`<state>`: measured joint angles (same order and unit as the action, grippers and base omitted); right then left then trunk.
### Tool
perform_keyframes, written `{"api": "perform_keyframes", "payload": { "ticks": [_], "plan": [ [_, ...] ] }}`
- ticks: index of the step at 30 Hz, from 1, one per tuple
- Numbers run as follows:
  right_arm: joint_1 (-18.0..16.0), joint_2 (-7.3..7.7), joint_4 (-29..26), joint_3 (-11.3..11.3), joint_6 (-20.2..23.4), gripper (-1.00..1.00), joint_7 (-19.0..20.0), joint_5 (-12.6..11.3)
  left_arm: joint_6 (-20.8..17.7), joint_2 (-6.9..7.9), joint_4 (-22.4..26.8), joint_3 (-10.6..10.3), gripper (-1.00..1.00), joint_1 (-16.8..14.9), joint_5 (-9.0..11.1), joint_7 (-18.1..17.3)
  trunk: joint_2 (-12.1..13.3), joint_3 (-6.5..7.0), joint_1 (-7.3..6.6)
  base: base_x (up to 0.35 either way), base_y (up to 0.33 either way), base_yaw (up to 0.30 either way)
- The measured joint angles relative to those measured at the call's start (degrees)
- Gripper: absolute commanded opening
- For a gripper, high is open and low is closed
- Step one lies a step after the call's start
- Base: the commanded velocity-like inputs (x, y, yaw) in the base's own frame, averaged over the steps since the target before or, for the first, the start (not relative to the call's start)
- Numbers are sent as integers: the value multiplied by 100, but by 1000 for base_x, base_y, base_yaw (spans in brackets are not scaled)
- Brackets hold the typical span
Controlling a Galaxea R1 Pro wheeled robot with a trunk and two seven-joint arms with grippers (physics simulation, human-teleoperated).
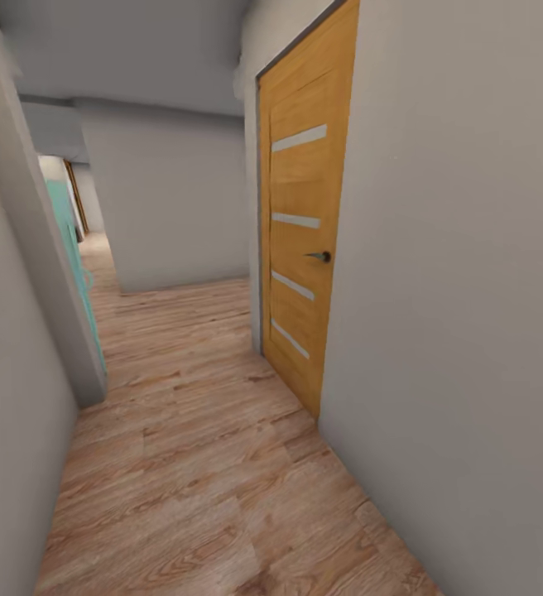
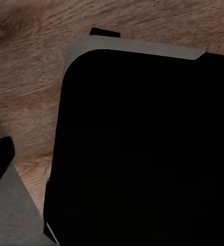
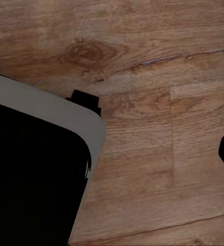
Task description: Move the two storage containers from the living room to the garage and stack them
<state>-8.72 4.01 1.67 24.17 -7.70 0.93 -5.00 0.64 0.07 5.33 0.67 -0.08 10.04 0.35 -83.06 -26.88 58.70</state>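
Corridor: light wood plank floor [image 1: 197, 463] between pale grey walls [image 1: 462, 290].
Door: orange wood [image 1: 305, 223], closed, along right wall.
Hands: state impossible to tell.

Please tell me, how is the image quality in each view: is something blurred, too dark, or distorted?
Head view: even soft light without glare; the orange door and walls lean as from a wide lens; the far corridor is slightly soft. Left wrist view: a large black shape, with no detail, covers most of the wood floor. Right wrist view: the plank grain is fairly sharp, with a black mass at one side.
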Motion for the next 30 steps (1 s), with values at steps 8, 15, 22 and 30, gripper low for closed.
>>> {"api": "perform_keyframes", "payload": {
  "ticks": [8, 15, 22, 30],
  "plan": [
    [0, 98, 0, 14, -3, 100, 2, 20, -4, -14, 0, 0, 100, 0, 0, -1, 0, 0, 0, 321, 0, 14],
    [0, 94, 0, 32, -3, 100, 2, 63, -5, -15, 0, -2, 100, 0, -1, 4, 0, 0, 0, 322, 0, 1],
    [0, 77, 0, 54, 0, 100, 12, 85, -4, -15, 0, 0, 100, 0, 0, 14, 0, 0, 0, 323, 0, 0],
    [0, 74, 0, 40, -2, 100, 3, 45, -6, -15, 0, 0, 100, 0, 1, 21, 0, 0, 0, 323, 0, 188]
  ]
}}
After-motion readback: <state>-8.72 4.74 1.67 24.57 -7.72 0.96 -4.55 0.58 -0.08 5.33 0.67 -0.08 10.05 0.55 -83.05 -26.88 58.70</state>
